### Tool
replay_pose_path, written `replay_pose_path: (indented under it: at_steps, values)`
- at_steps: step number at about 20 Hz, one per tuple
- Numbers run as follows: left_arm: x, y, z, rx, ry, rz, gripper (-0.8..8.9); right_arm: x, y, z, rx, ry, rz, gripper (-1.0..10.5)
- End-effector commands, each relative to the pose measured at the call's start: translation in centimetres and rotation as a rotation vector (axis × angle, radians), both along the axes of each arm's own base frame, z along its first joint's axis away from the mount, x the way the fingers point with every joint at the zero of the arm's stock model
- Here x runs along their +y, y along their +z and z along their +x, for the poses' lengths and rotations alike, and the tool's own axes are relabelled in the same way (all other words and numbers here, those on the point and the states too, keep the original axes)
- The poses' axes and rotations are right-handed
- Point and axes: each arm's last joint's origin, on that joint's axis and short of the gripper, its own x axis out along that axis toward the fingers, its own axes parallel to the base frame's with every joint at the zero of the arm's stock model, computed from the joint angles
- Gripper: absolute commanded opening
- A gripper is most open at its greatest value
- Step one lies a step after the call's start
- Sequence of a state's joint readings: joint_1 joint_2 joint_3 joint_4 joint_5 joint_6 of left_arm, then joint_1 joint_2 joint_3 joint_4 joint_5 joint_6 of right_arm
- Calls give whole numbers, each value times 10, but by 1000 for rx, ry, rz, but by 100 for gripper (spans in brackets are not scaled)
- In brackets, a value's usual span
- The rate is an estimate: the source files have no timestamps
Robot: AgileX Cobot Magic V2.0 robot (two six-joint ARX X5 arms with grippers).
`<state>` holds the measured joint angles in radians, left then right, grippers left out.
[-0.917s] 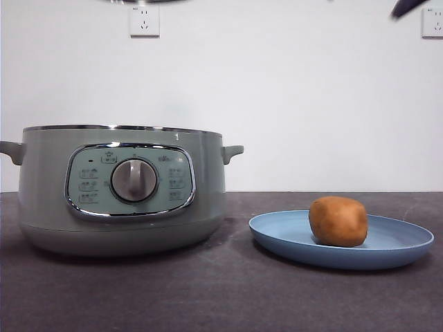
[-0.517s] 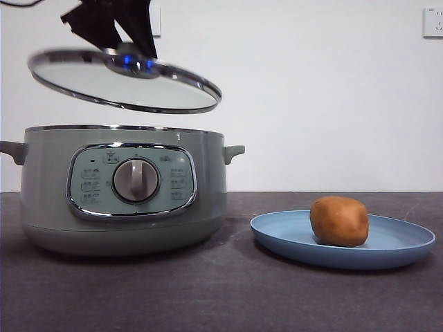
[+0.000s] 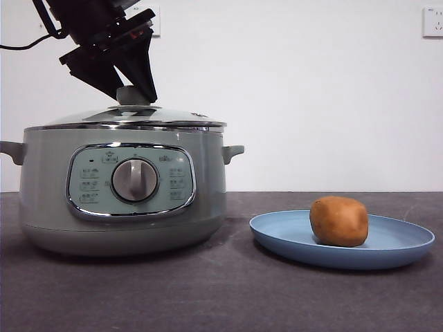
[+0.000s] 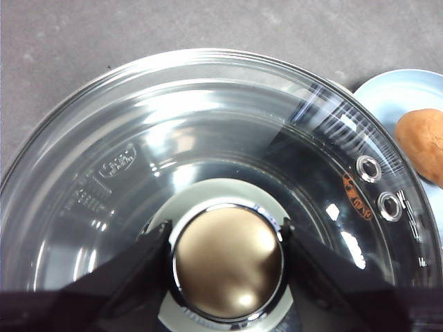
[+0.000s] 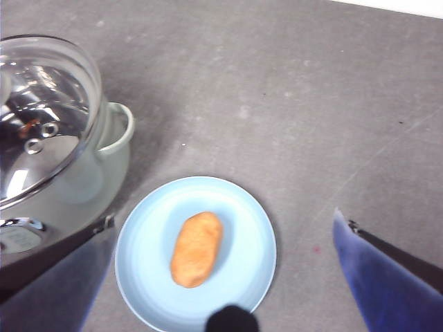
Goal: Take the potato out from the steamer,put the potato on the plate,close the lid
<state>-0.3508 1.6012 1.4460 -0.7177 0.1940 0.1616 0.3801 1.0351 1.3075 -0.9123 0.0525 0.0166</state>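
Observation:
The glass lid point(image 3: 138, 116) lies on the chrome rim of the sage-green steamer point(image 3: 124, 207) at the left. My left gripper point(image 3: 131, 93) comes down from the top left and is shut on the lid's round knob point(image 4: 227, 261), one black jaw on each side of it. To the right, the orange-brown potato point(image 3: 338, 220) rests on the light-blue plate point(image 3: 405, 245). High over that plate point(image 5: 242, 221) my right gripper point(image 5: 223, 218) is open with nothing between its jaws, and the potato point(image 5: 196, 249) shows far below it. The steamer's inside is hidden under the lid point(image 4: 208, 131).
Dark grey tabletop point(image 3: 235, 297) stretches in front of the steamer and the plate. A white wall with two sockets point(image 3: 432, 21) stands behind. The steamer's side handle point(image 3: 233, 151) points toward the plate, with a gap of table between them.
A second ago the steamer stood uncovered; half a second ago the lid hung tilted above it. My left gripper has lowered the lid onto the rim. Potato and plate have not moved.

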Motion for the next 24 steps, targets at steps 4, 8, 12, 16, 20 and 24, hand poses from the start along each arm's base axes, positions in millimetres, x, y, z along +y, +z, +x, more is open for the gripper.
replay_pose_path:
  at_steps: [4, 8, 12, 16, 20, 24]
  values:
    - [4, -11, -4, 83, 19, 32, -8, 0, -1, 1, 0, -11, 9, 528]
    - [4, -11, -3, 79, 19, 31, 1, 0, -1, 1, -1, -10, 9, 528]
    - [3, -9, -1, 48, 21, 18, 366, 0, 0, 2, -2, -9, 11, 528]
    - [2, 8, 1, 3, 22, 3, 470, 0, 0, 2, -2, -9, 11, 528]
    - [5, 61, -5, -52, 26, -14, 470, 1, 0, 1, -1, -7, 12, 528]
    - [12, 122, -33, -49, -11, -47, 468, 4, 0, 0, 27, 95, 81, 528]
